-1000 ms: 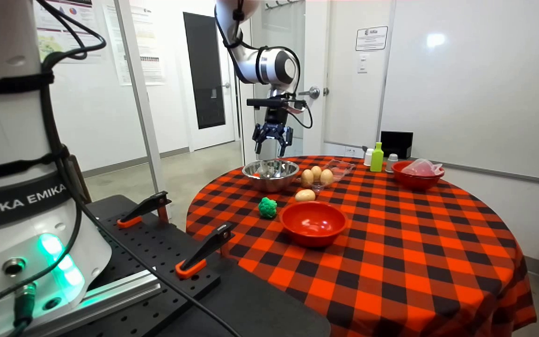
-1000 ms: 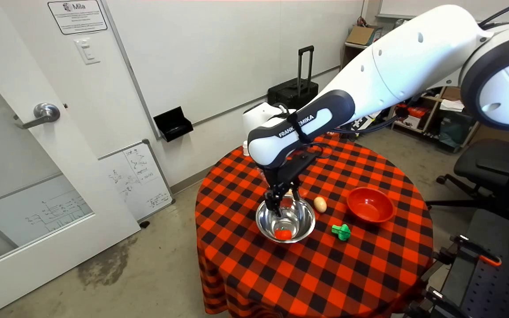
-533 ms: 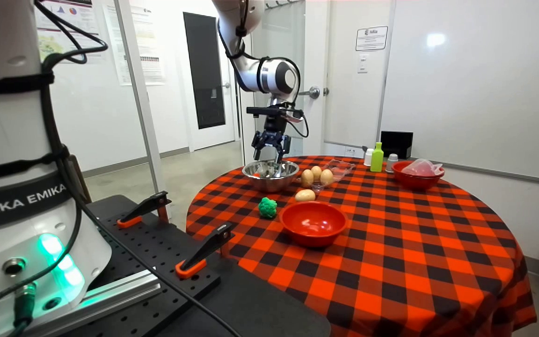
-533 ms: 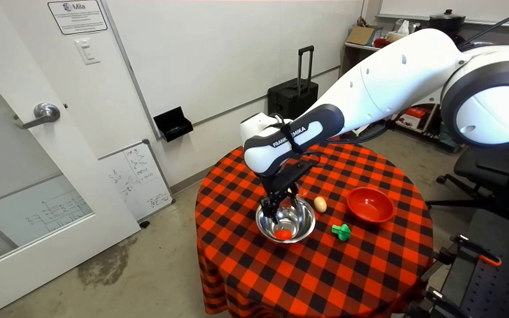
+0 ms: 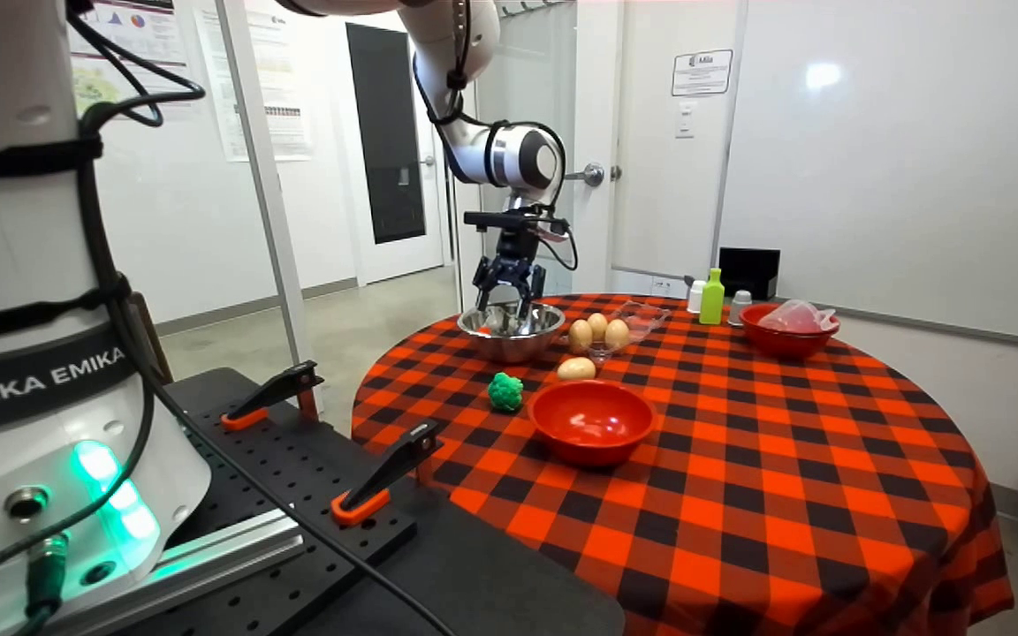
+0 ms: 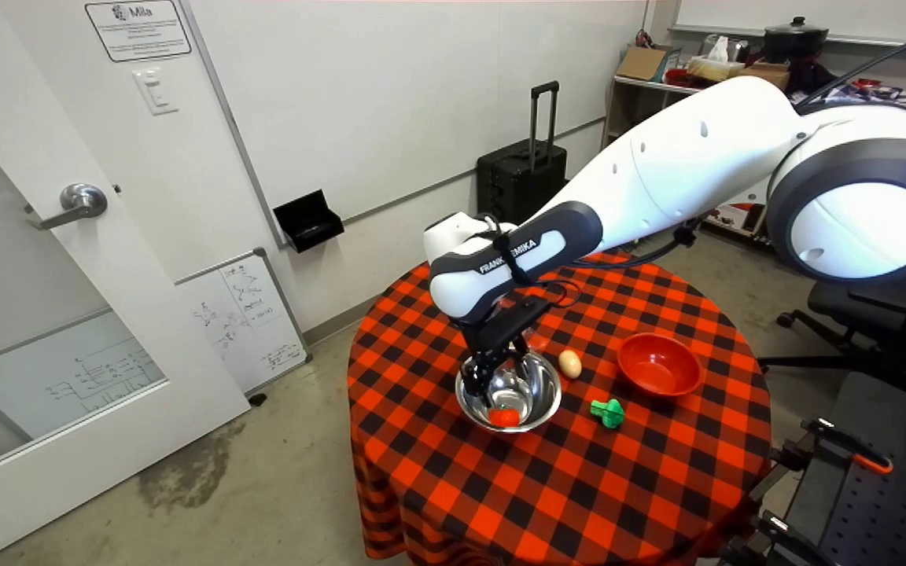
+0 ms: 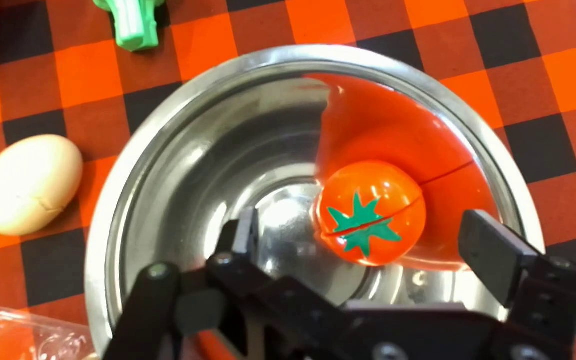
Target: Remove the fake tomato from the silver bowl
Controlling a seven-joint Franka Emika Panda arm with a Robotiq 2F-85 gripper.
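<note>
The fake tomato, red-orange with a green star-shaped leaf, lies inside the silver bowl in the wrist view [image 7: 373, 212]. It also shows in both exterior views [image 5: 483, 330] [image 6: 504, 417]. The shiny silver bowl stands on the checked cloth in the wrist view [image 7: 183, 165] and both exterior views [image 5: 518, 349] [image 6: 552, 393]. My gripper [image 7: 363, 235] is open, its fingers apart on either side of the tomato in the wrist view, not touching it. In both exterior views the gripper [image 5: 502, 309] [image 6: 506, 387] points down with its fingertips at the bowl's mouth.
A brown egg [image 7: 27, 185] lies close beside the bowl. A green broccoli [image 5: 505, 391] and a glossy red bowl [image 5: 593, 428] stand nearby. More eggs [image 5: 597, 331] sit by clear plastic packaging [image 5: 641, 320]. A green bottle [image 5: 711, 299] and another red bowl [image 5: 787, 340] are farther off.
My gripper has moved down from above the silver bowl to its mouth, staying open. The tomato and the bowl have not moved.
</note>
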